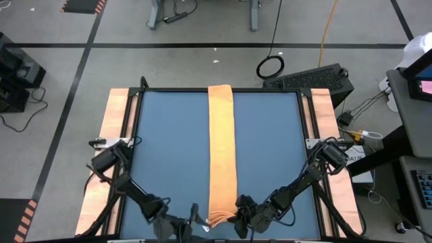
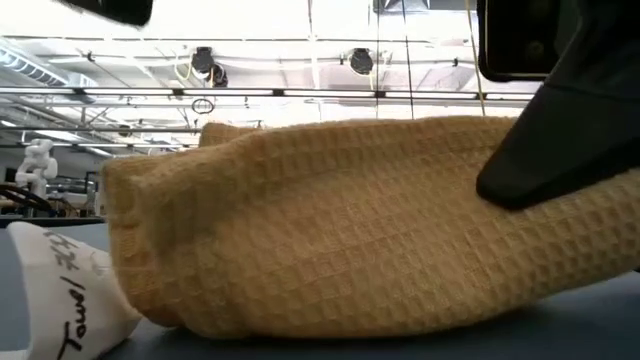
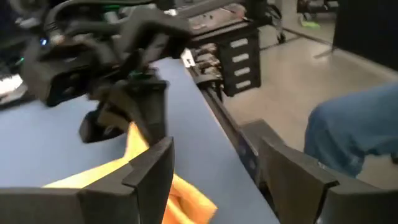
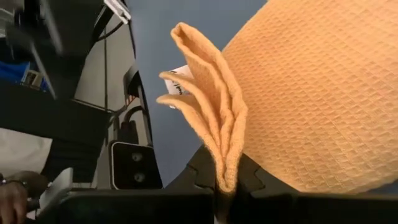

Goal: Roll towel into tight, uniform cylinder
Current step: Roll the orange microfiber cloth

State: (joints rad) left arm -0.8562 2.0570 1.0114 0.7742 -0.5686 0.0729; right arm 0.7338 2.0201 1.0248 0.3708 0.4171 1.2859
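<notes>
The orange-yellow towel [image 1: 220,148] lies as a long folded strip down the middle of the blue table [image 1: 270,155], from the far edge to the near edge. Its near end [image 2: 330,230] is bunched and raised, and a white tag [image 2: 60,290] sticks out beside it. My right gripper [image 1: 240,213] is at the right side of that end, shut on it. My left gripper [image 3: 214,180] is open at the left side of the same end [image 1: 194,220], with a corner of cloth [image 3: 186,200] by one finger. My right gripper pinches the towel's near end by its stacked edges [image 4: 225,174] between its two fingers, several layers together. The fingers come low from the table's right side. The pinched folds [image 4: 205,93] stand up from the fingers, and the rest of the strip lies on the table. My left gripper has one finger [image 3: 152,171] right beside the towel's corner; I cannot tell whether it touches.
Wooden strips [image 1: 115,142] run along the table's left and right sides. A person's blue-clad leg [image 3: 354,130] shows beyond the table's edge in the left wrist view. There is bare blue surface [image 1: 169,148] on either side of the towel.
</notes>
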